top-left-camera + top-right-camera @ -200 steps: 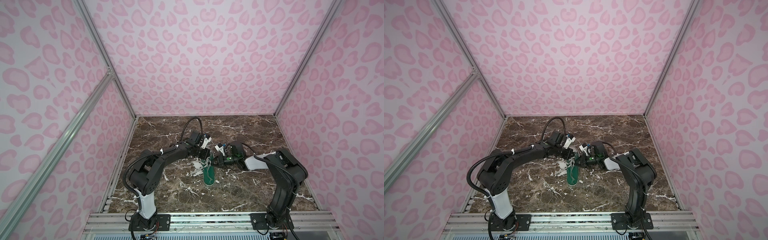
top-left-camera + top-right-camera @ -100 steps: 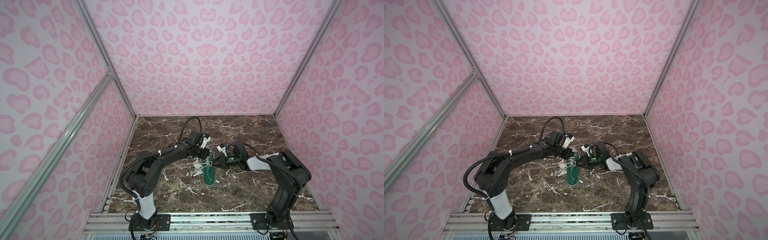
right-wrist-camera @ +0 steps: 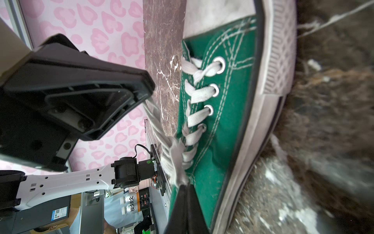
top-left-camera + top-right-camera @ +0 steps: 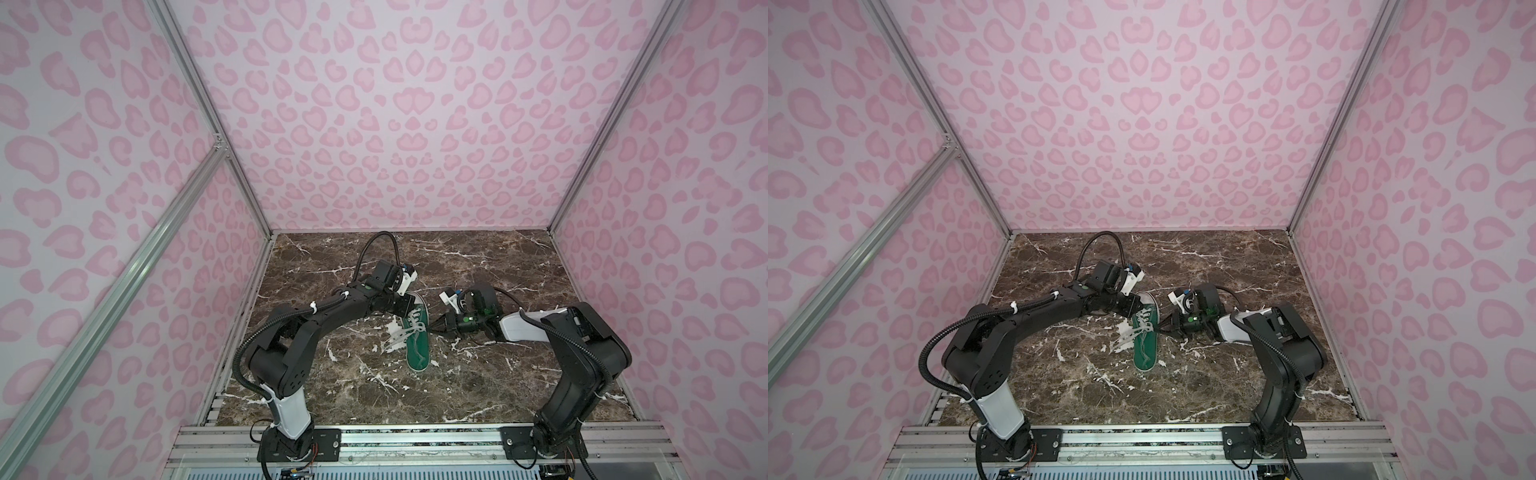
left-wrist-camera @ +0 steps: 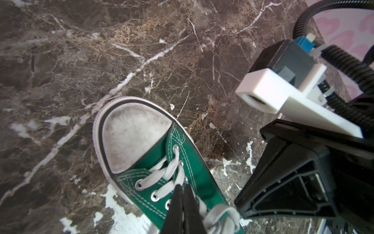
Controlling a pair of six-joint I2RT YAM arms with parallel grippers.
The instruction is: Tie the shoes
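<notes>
A green sneaker point(image 4: 417, 340) point(image 4: 1145, 349) lies mid-table, white toe cap point(image 5: 133, 129) pointing to the back wall. My left gripper point(image 4: 409, 317) point(image 5: 183, 187) hovers over the lacing from the shoe's left side, shut on a white lace point(image 5: 162, 172). A taut strand point(image 3: 155, 119) runs from the bunched knot point(image 3: 174, 152) up to it. From the shoe's right side, my right gripper point(image 4: 434, 329) point(image 3: 185, 183) is shut on the lace at that knot. More lace point(image 4: 395, 337) lies loose left of the shoe.
The brown marble table point(image 4: 478, 257) is boxed in by pink patterned walls point(image 4: 415, 124) on three sides. An aluminium rail point(image 4: 415, 436) with both arm bases runs along the front edge. The right arm's cable point(image 4: 505, 293) trails behind its wrist.
The right gripper has drawn slightly to the right, away from the shoe, and the left gripper has edged back. Both stayed shut on the lace, which is now tauter.
</notes>
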